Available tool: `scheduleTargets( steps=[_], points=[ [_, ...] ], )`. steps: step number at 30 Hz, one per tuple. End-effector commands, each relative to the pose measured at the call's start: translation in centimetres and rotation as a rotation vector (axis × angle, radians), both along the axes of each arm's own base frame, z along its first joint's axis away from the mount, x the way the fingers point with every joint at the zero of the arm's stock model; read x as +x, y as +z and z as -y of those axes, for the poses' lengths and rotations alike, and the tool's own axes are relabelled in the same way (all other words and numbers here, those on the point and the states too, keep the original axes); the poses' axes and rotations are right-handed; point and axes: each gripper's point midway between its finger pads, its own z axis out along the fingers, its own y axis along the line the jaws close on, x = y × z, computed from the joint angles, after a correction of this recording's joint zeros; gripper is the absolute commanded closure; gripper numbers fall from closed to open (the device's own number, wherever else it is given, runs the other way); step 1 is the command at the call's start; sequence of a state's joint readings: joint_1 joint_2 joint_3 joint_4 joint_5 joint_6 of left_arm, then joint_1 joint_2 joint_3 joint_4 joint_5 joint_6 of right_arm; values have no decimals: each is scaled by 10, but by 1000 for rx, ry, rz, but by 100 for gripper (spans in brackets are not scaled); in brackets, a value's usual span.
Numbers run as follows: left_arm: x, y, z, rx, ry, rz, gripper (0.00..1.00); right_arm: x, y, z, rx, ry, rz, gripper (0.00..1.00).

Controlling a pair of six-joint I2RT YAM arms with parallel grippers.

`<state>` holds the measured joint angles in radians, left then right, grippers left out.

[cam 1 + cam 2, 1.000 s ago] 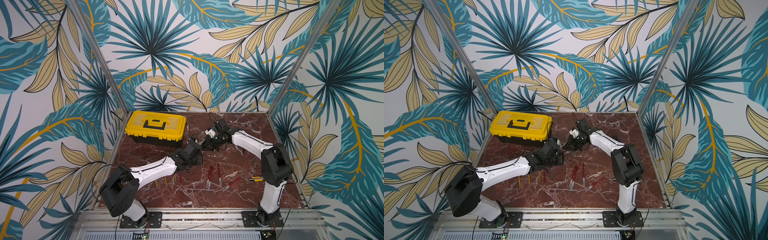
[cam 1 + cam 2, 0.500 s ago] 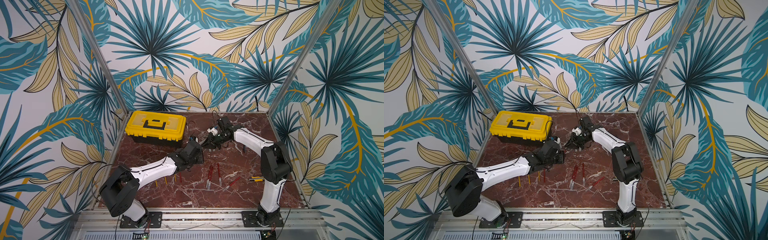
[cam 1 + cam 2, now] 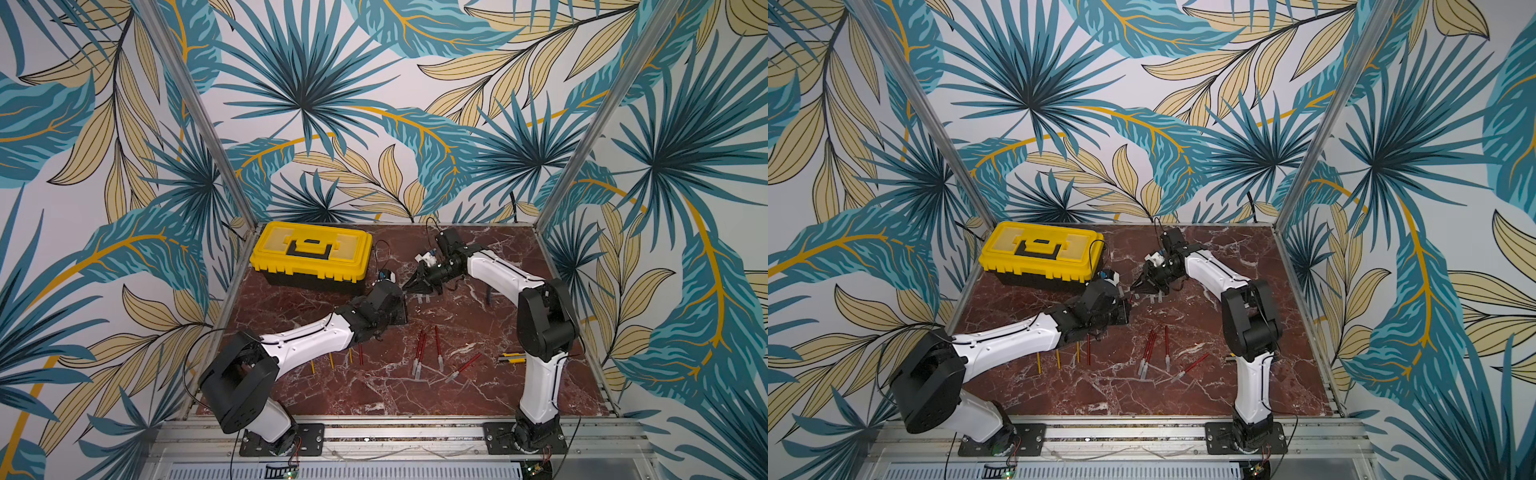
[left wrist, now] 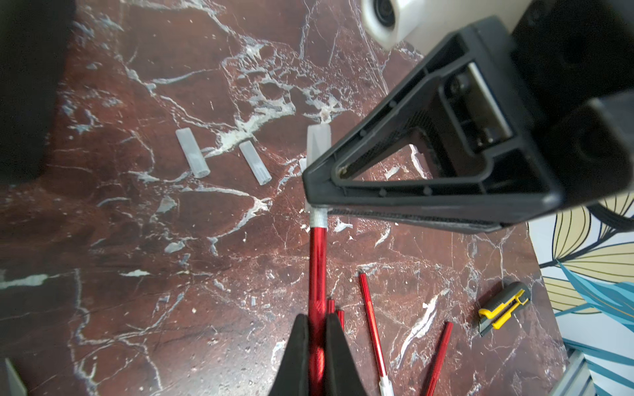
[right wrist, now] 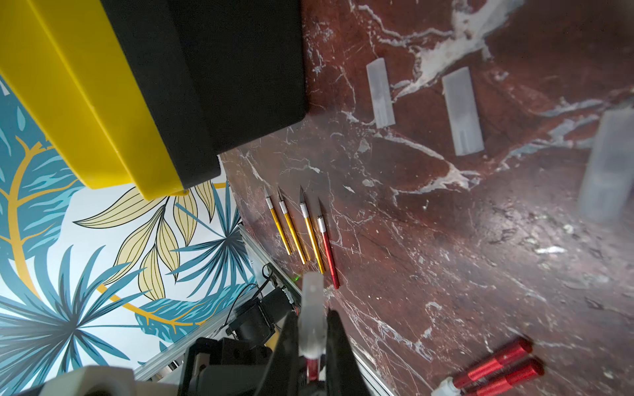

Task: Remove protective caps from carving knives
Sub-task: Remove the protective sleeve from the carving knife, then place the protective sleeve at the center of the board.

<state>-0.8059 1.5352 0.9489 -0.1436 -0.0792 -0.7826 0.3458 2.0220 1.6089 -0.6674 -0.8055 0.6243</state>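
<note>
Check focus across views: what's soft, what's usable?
Right wrist: held cap soft, loose cap at the frame edge smeared, bare knives crisp. Left wrist: table caps sharp, red knife sharp at its collar, softer near the jaws. Both top views: evenly lit, no glare.

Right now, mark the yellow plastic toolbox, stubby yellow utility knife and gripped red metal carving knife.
Yellow plastic toolbox point(image 3: 351, 248): in a top view, lid.
Utility knife point(image 4: 503, 308): left wrist view, body.
Red carving knife point(image 4: 317, 267): left wrist view, handle.
</note>
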Motion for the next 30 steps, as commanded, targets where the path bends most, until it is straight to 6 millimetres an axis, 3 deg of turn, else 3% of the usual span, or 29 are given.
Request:
scheduleTargets(
  steps=[1, 10, 15, 21, 26, 30],
  points=[
    [-88, -66, -33, 187, -123, -343, 100, 120, 19, 85, -184, -255, 400, 100],
    [-88, -67, -33, 190, -124, -342, 100, 134, 26, 102, -145, -302, 404, 100],
    [-86, -66, -34, 192, -112, -334, 100, 127, 24, 110, -187, -300, 404, 100],
    [-80, -65, -37, 200, -69, -319, 100, 102, -7, 127, -306, -299, 365, 100],
    [-73, -61, -39, 201, -24, -298, 100, 71, -42, 151, -509, -259, 346, 100],
    [-63, -53, -47, 213, 43, -259, 100, 51, -70, 158, -627, -207, 328, 100]
  ],
)
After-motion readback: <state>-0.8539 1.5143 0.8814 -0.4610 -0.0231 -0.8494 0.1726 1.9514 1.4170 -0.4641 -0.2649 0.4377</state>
